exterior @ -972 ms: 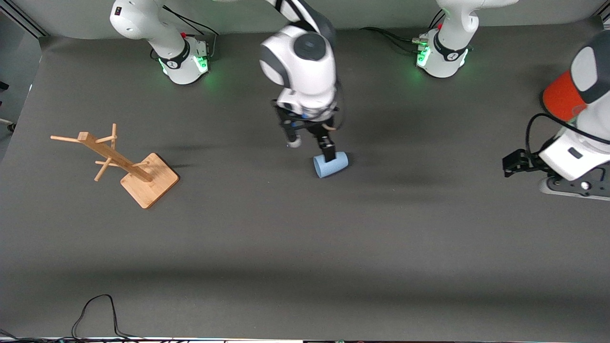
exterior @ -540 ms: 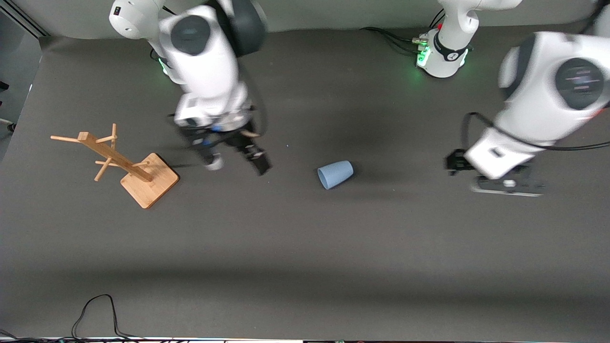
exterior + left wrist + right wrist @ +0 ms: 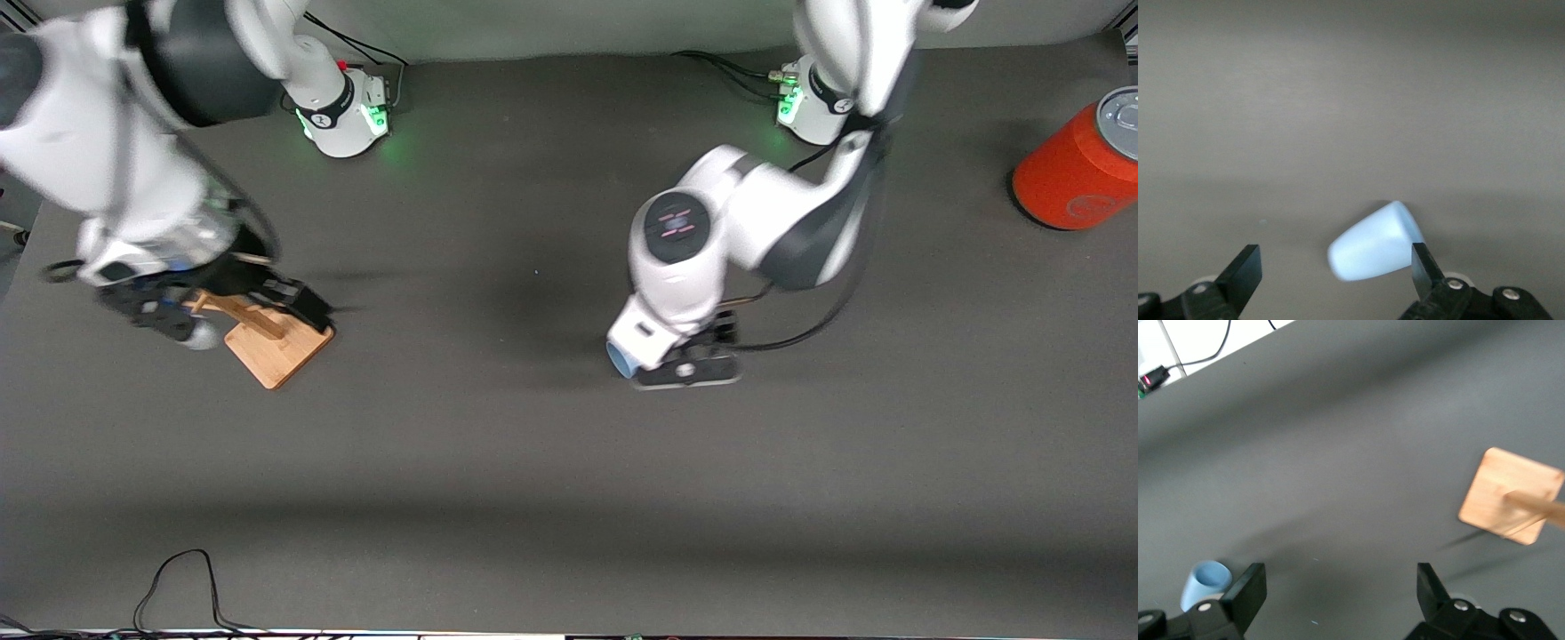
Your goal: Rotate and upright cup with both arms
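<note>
The light-blue cup (image 3: 1375, 250) lies on its side on the grey mat near the table's middle. My left gripper (image 3: 1335, 273) is open well above it, with the cup below the fingers and toward one fingertip (image 3: 1421, 265). In the front view the left hand (image 3: 680, 360) covers the cup, and only a blue edge (image 3: 620, 360) shows. My right gripper (image 3: 256, 322) is open and empty over the wooden rack. In the right wrist view the right gripper (image 3: 1341, 593) holds nothing, and the cup (image 3: 1205, 583) shows its darker blue inside.
A wooden peg rack (image 3: 276, 342) on a square base stands toward the right arm's end; its base also shows in the right wrist view (image 3: 1511, 495). A large orange can (image 3: 1080, 169) with a grey lid stands at the left arm's end. A black cable (image 3: 178, 578) lies at the near edge.
My right gripper has left the cup and swung away to over the wooden rack. My left arm has swept in from the table's end to over the cup, uncovering the orange can.
</note>
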